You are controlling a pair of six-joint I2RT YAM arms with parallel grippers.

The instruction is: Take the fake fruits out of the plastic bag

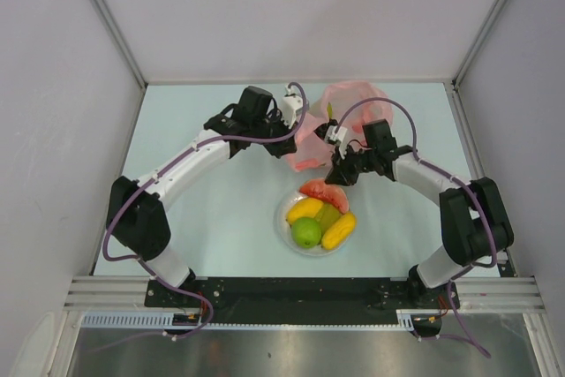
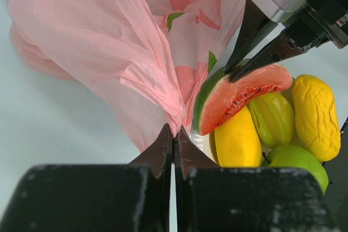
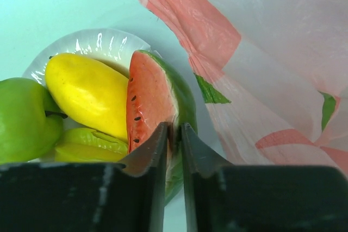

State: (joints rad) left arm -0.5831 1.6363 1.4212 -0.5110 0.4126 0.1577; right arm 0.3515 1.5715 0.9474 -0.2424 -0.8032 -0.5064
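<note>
The pink plastic bag (image 1: 342, 116) lies behind the white plate (image 1: 284, 218). My left gripper (image 1: 298, 140) is shut on a gathered fold of the bag (image 2: 109, 42), pinched at its tips (image 2: 174, 132). My right gripper (image 1: 339, 171) is slightly open at the rind edge of the red watermelon slice (image 3: 145, 99), which is at the plate's far rim (image 2: 239, 95). On the plate lie a yellow lemon-like fruit (image 1: 304, 209), a green apple (image 1: 306, 233), an orange-yellow oblong fruit (image 1: 341, 230) and a yellow-green fruit (image 1: 328, 215). Grapes and the small red piece are not visible.
White walls enclose the table on the left, back and right. The arm bases and a metal rail (image 1: 300, 290) run along the near edge. The bag's printed side (image 3: 261, 52) hangs close behind the right gripper.
</note>
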